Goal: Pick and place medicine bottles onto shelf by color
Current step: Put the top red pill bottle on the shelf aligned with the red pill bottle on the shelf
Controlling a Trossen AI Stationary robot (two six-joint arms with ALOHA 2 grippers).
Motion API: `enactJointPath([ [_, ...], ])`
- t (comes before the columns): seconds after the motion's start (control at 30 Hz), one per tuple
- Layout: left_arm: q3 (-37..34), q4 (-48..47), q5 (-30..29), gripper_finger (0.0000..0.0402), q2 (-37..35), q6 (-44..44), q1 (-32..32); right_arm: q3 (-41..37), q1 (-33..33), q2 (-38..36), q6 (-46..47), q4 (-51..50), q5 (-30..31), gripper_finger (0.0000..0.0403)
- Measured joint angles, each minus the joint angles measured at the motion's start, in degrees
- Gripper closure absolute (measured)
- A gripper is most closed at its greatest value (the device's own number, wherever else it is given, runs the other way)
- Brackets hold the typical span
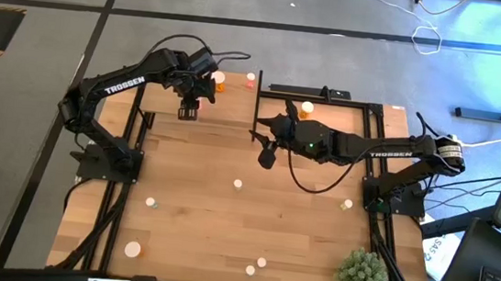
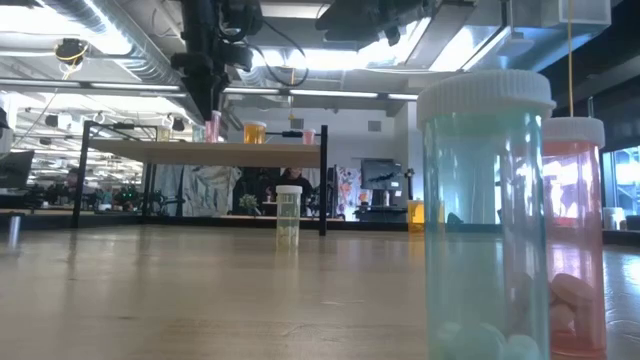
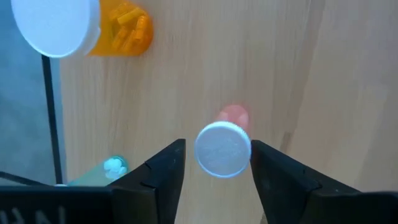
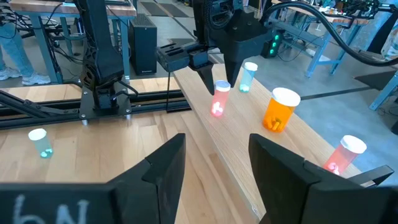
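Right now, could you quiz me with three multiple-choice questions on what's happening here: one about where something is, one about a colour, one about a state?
1. Where is the left claw?
A) above the shelf
B) above the plant ball
C) resting on the floor

2. What colour is the body of the bottle standing between that claw's fingers?
A) orange
B) reddish pink
C) black

3. How is the right claw?
A) shut on a bottle
B) shut on a cable
C) open and empty

Answers:
1 A: the left claw points down at the shelf's wood.
2 B: pink shows beneath the bottle's white cap.
3 C: the right claw's two fingers stand apart with nothing between them.
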Motion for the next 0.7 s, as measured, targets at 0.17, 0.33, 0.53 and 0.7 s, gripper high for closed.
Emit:
enactJointPath([
  [0.17, 1.4, -1.0, -0.3, 0.0224, 0.0, 0.6, 0.0, 0.0, 0.0, 0.0, 0.0, 0.0, 0.0, 0.0224],
  [0.33, 5.6, -1.9, -1.9, 0.0224, 0.0, 0.8, 0.0, 0.0, 0.0, 0.0, 0.0, 0.0, 0.0, 0.0224],
  [0.53, 10.4, -5.2, -2.5, 0.0224, -0.1, 0.8, -0.1, 0.0, 0.0, 0.0, 0.0, 0.0, 0.0, 0.0224],
  [0.7, 12.8, -6.2, -3.2, 0.0224, -0.1, 0.6, -0.9, 0.0, 0.0, 0.0, -0.1, 0.0, 0.0, 0.0224],
])
